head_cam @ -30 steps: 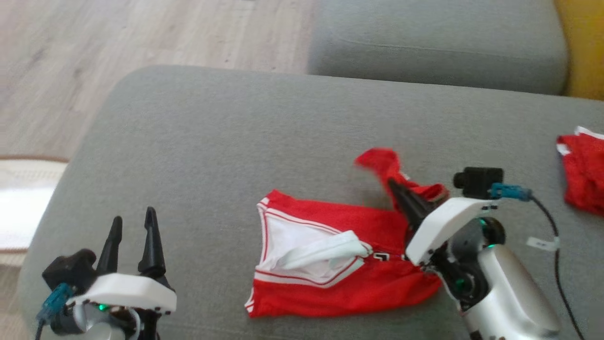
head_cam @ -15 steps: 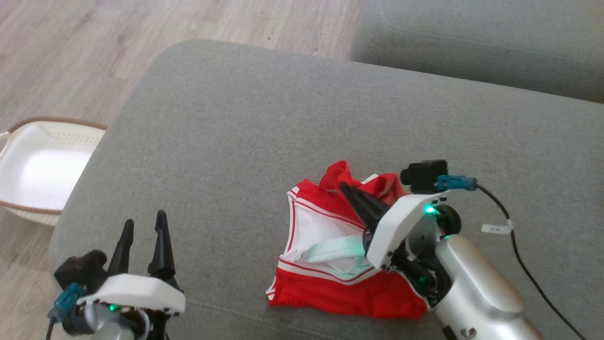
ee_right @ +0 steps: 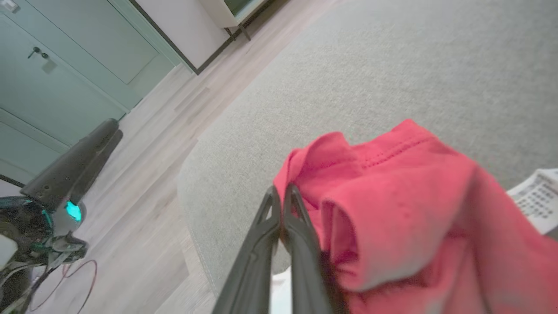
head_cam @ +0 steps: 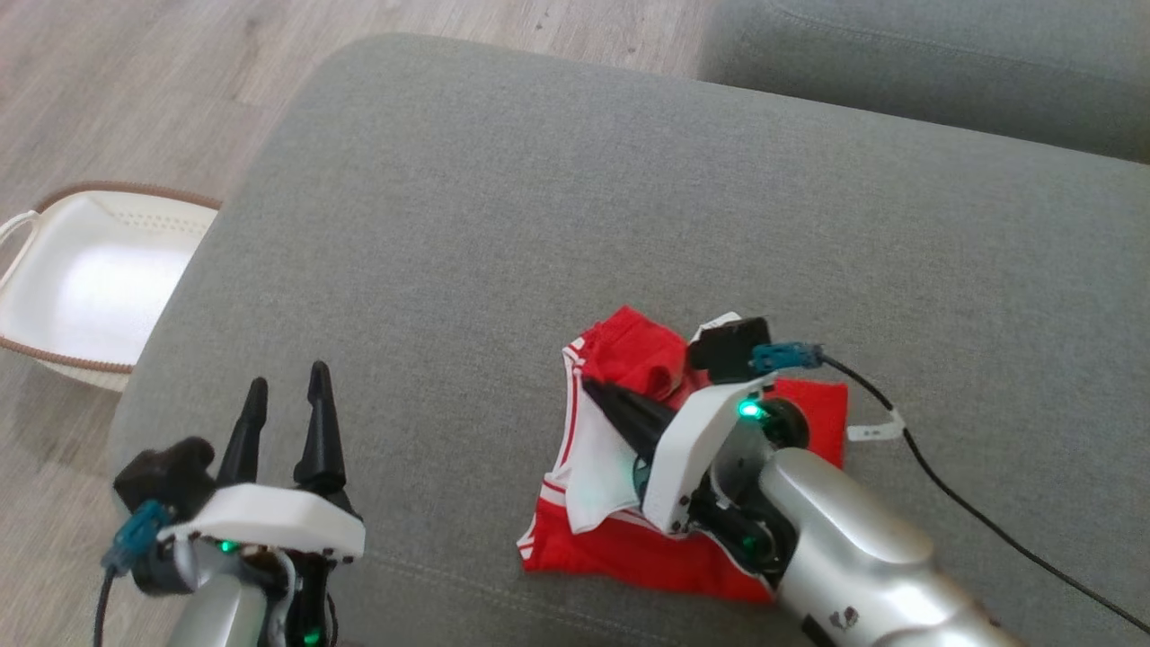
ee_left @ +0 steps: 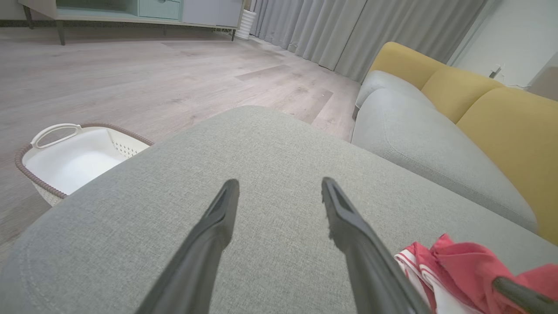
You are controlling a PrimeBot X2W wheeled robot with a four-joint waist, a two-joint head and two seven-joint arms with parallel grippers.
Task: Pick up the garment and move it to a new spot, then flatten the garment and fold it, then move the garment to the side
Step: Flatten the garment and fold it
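A broad grey ottoman (head_cam: pixel 503 225) lies at the centre of the head view. Pale wood-plank floor (head_cam: pixel 135 81) stretches from nine to twelve o'clock of it, and a white basket (head_cam: pixel 126 211) with a brown rim stands there at nine. At one o'clock is a grey sofa seat (ee_left: pixel 418 144) with yellow back cushions (ee_left: pixel 501 126). In the left wrist view, grey curtains (ee_left: pixel 348 30) hang at twelve, and a teal cabinet (ee_left: pixel 130 11) is at eleven.

The grey cushion (head_cam: pixel 539 225) lies bare ahead of the left tool (head_cam: pixel 287 375) and across its whole far half, so a tool can pass freely there. The garment (head_cam: pixel 629 557) heaps under the right tool (head_cam: pixel 591 388), and that arm's cable (head_cam: pixel 943 490) crosses the near right. A basket (head_cam: pixel 90 279) stands on the floor just beside the cushion's left edge. A sofa seat (head_cam: pixel 898 72) borders the far right.
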